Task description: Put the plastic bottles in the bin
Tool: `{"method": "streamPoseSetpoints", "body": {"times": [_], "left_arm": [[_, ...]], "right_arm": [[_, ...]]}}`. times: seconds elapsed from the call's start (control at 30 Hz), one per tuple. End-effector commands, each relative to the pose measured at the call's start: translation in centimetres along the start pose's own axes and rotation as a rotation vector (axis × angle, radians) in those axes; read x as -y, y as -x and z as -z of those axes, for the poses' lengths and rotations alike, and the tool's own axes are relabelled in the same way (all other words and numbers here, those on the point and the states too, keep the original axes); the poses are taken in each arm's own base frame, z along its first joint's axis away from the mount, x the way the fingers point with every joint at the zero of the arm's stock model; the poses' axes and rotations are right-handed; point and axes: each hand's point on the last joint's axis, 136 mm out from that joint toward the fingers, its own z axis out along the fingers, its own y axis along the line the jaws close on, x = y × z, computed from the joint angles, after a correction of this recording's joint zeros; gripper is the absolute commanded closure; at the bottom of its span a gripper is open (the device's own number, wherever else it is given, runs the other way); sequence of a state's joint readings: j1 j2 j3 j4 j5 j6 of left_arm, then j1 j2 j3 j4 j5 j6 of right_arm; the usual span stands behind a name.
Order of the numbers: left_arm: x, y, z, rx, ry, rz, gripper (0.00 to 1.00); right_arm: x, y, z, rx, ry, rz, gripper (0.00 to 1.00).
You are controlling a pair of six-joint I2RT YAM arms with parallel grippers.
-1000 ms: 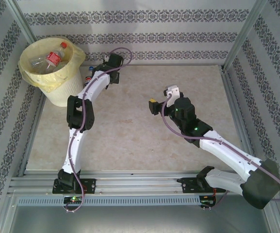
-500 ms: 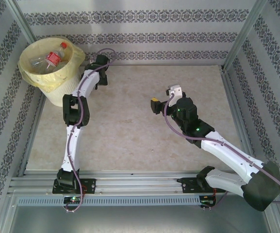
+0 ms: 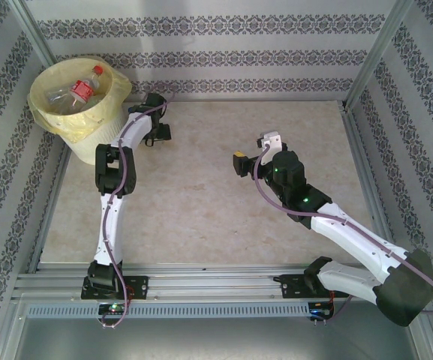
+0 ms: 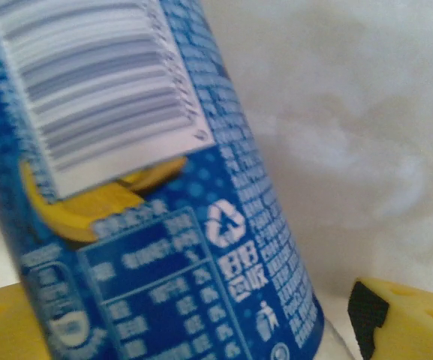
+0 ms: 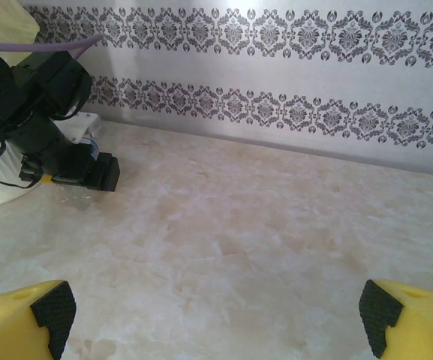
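Fingers of the left gripper sit spread loose around a blue-label bottle right beside the bin, right gripper gaping empty well away from the bin, other bottles inside it.

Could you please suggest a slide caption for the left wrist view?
Blue-labelled plastic bottle, barcode showing, close up between the left gripper's open yellow fingers.

Pale beige marbled surface, flat. Walls at far, left and right: grey-white wallpaper, dark ornamental bands. Slanted metal posts at the far corners. Metal rail along the near edge.
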State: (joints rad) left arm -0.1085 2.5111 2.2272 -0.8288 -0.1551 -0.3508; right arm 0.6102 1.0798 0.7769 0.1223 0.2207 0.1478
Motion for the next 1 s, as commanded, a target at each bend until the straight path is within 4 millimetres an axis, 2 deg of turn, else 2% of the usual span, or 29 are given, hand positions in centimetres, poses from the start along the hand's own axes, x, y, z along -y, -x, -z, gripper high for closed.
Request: {"method": "streamPoseSetpoints", "body": {"times": [0.0,0.17,0.33,0.6,0.8,0.97], "left_arm": [[-0.2,0.1,-0.4,-0.025,-0.031,0.073,0.12],[-0.6,0.5,-1.4,-0.022,-0.028,0.132,0.18],[-0.3,1.5,0.1,0.010,-0.051,0.141,0.33],[1.3,2.7,6.2,0.121,-0.117,0.032,0.49],[3.7,1.7,12.2,0.226,-0.208,-0.120,0.52],[4.4,1.0,17.2,0.300,-0.293,-0.216,0.53]], "right_arm": [[0.6,0.1,0.1,0.003,-0.022,-0.019,0.02],[0.7,0.1,0.3,0.005,-0.026,-0.020,0.02],[0.9,0.1,0.4,0.006,-0.033,-0.021,0.02],[0.7,0.0,-0.2,0.004,-0.024,-0.022,0.02],[0.2,0.2,-0.8,0.003,-0.006,-0.023,0.02],[-0.2,0.6,-1.2,0.003,0.010,-0.026,0.02]]}}
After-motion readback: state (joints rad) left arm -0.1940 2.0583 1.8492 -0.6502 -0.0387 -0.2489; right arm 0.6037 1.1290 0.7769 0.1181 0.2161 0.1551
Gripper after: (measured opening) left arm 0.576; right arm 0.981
